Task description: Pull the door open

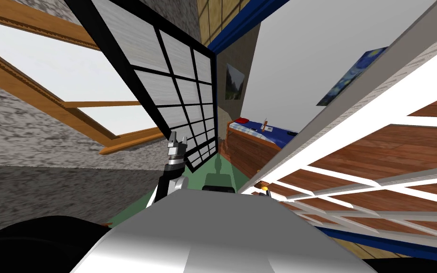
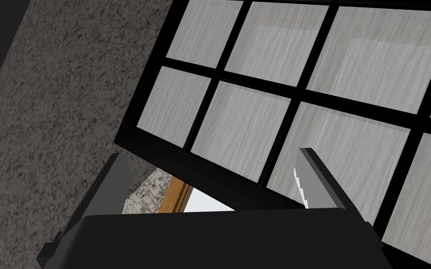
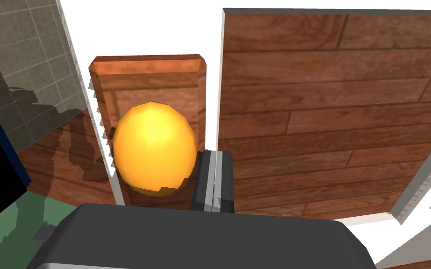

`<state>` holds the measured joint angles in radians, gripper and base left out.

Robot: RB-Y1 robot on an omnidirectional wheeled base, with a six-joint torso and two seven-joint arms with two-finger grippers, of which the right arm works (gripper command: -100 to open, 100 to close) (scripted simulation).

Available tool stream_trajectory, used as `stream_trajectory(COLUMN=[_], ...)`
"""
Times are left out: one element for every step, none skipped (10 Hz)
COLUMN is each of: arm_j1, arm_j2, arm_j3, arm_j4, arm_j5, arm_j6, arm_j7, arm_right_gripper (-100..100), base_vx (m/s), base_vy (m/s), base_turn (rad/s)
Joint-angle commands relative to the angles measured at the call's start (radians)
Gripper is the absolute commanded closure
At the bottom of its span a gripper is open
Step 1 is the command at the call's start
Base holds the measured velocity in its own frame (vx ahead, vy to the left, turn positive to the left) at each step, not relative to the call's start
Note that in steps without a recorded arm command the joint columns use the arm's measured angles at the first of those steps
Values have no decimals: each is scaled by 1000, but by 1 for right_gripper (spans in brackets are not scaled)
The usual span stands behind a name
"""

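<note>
Beside the round orange knob (image 3: 154,147), the right gripper (image 3: 157,133) holds its two dark grey fingers shut together at one flank of the knob. The knob sits on a reddish wooden backplate (image 3: 149,74) at the edge of the door (image 3: 326,116), whose brown plank panels are set between white bars.

In the head view the door sweeps across the right half of the frame, from the lower middle up to the upper right corner. The knob shows small in the lower middle, at the door's near end.

Left of centre in that view, the left gripper (image 1: 177,140) is raised with its fingers apart and nothing between them. It points at a black-framed panel (image 1: 175,90) of pale grey panes, close to the panel's lower corner.

Between the panel and the door, near the middle of the frame, stands a bed (image 1: 255,129) with a blue cover.
</note>
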<state>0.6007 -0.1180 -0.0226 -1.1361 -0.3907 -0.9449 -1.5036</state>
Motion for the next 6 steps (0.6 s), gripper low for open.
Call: stream_trajectory(arm_j1=[-24,-24,-6,24,24,34], arm_j2=[18,18,11,0,0,-3], arm_j3=[28,28,7,1,1,0], arm_j4=[-3,-3,-13,-35,-35,-45], arm_j5=[19,19,8,-3,-3,-6], arm_j6=[-15,-15,6,19,19,23], arm_j7=[10,10,15,-8,-8,-16], arm_right_gripper=[-100,-100,-100,-100,-100,-100], base_vx=[-165,-94,-35,37,68,61], base_vy=[-3,-13,-31,15,40,28], base_turn=[36,-5,-32,-19,-8,10])
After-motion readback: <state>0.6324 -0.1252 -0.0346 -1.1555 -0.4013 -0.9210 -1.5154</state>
